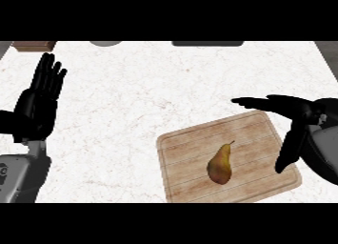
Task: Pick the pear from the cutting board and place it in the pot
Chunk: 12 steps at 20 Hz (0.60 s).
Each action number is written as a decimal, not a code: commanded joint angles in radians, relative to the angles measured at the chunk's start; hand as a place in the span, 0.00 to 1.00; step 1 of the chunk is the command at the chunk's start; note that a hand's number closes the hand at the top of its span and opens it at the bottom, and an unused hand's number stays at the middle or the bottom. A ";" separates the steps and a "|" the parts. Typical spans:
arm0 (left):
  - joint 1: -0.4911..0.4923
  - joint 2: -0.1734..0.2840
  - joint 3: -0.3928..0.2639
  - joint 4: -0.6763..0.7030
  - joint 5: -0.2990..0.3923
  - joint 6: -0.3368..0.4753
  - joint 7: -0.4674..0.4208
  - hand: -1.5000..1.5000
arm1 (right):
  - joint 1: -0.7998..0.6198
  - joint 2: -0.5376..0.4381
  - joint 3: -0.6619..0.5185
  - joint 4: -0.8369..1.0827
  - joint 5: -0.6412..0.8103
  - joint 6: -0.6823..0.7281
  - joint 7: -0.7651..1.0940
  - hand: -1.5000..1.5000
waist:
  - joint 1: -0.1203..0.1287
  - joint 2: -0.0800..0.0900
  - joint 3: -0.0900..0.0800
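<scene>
Since the pear (pixel 221 164) lies by itself in the middle of the cutting board (pixel 266 128), the job right now is to reach for it and pick it up. The right hand (pixel 298 114) hangs over the right side of the board. Its fingers are spread wide open and it holds nothing. The thumb hangs down over the board's right edge, and the other fingers point left, across the top of the board. The hand is near the pear but not touching it.

To do this step well, I think the hand should move left and down until the pear sits between the thumb and the other fingers. Then the fingers can close around the fat part, which looks like the best place to hold. The pear is round and may roll, so a slow, straight move down seems best.

The pear lies flat on its side. Its long way runs up and down in the view, tipped a little. The thin stem end points to the far side of the counter (pixel 143 86), leaning right. The fat end points back toward the robot.

The left hand (pixel 39 102) rests open at the left edge, fingers up.

The dark pot can be partly seen at the right edge, behind the right hand.
</scene>
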 commanded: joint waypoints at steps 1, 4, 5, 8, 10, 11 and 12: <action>0.022 0.002 0.033 -0.015 0.006 -0.044 -0.007 0.50 | 0.062 0.020 -0.017 0.010 0.062 0.032 -0.052 0.00 | 0.001 0.001 0.001; 0.000 -0.036 0.016 -0.035 -0.047 0.006 0.038 0.50 | 0.083 0.093 -0.022 -0.060 0.103 -0.005 -0.006 0.00 | -0.001 0.001 0.001; 0.048 -0.037 0.010 -0.078 -0.050 -0.007 0.045 0.50 | 0.099 0.078 -0.034 -0.082 0.113 0.020 -0.028 0.00 | 0.000 0.000 0.001; 0.050 -0.044 0.030 -0.031 -0.048 -0.042 -0.013 0.50 | 0.114 0.144 -0.038 -0.124 0.122 -0.028 0.001 0.00 | -0.001 0.000 0.000; -0.017 -0.034 0.061 0.030 -0.036 -0.056 -0.001 0.50 | 0.136 0.166 -0.017 -0.089 0.199 -0.070 -0.084 0.00 | -0.001 0.002 0.001; 0.014 -0.073 0.041 0.027 -0.063 -0.043 -0.021 0.50 | 0.109 0.156 -0.045 -0.054 0.210 -0.024 -0.093 0.00 | 0.000 0.001 0.000; -0.030 -0.039 0.070 0.051 -0.047 -0.069 0.001 0.50 | 0.142 0.187 -0.017 -0.112 0.223 -0.052 -0.046 0.00 | -0.002 0.001 0.000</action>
